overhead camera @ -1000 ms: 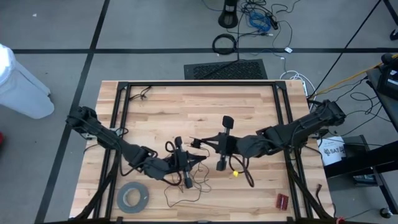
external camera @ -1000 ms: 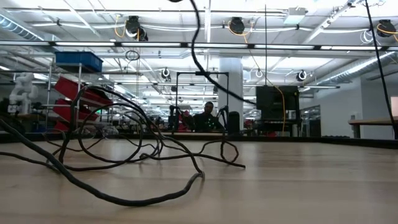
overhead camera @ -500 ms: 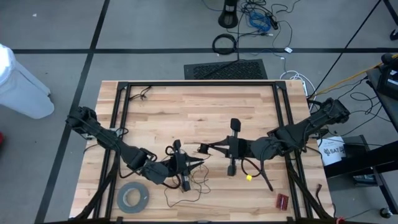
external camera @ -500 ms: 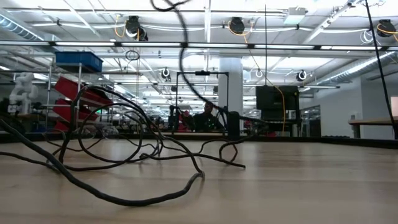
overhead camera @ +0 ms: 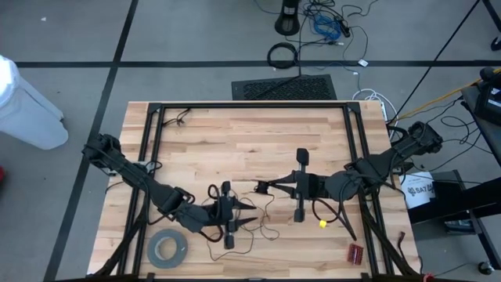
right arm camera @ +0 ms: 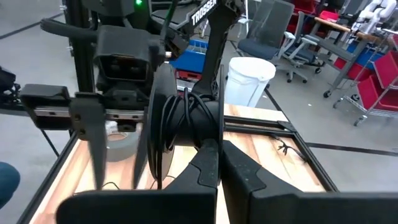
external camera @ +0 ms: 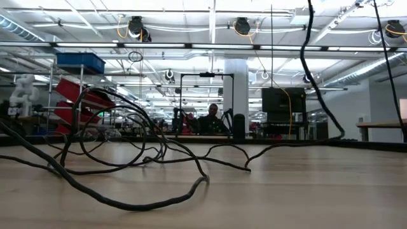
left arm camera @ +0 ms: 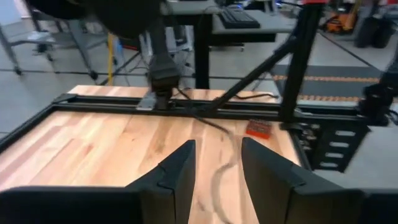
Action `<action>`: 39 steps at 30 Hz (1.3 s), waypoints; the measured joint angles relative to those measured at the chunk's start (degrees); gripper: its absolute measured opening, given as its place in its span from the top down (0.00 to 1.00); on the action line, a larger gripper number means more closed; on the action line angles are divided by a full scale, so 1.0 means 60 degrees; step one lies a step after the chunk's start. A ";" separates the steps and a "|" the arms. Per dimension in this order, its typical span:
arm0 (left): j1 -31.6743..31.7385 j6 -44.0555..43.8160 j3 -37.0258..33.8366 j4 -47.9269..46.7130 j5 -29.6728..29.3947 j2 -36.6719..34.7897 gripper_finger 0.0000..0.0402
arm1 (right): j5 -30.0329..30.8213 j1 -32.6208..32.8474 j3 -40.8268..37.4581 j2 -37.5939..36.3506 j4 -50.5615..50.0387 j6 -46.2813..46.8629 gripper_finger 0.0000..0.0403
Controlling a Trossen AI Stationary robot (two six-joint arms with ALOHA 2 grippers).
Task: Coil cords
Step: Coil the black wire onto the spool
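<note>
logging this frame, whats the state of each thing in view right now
left gripper: open, holding nothing, well above the table
right gripper: shut on the black disc
black disc: clamped, wire wound on it
thin wire: mostly loose on the table
tape roll: flat, untouched

Hidden, cropped and unclear parts of the scene

From above, the thin cord on the table is too fine to follow along its whole run, but the small black disc is in plain view at the right gripper's fingertips. In the right wrist view the disc shows edge-on and the fingers look pressed together below it, possibly nipping the wire. In the left wrist view the 2 fingers are cut off by the picture's edge. The low view shows neither gripper, and a hanging cable leaves past its top edge.
</note>
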 joint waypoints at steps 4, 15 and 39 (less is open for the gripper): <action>-0.0011 0.0000 -0.0107 0.0011 0.0140 0.0000 0.66 | -0.0018 0.0050 0.0000 -0.0018 0.0004 0.0030 1.00; 0.0261 -0.0060 -0.0237 0.0438 0.0703 0.0827 0.66 | -0.0022 0.0031 0.0000 -0.0068 0.0092 -0.0152 1.00; 0.0068 -0.0488 -0.0226 0.2072 0.1899 0.1692 0.66 | 0.0000 0.1084 0.0000 -0.0241 0.0107 -0.0099 1.00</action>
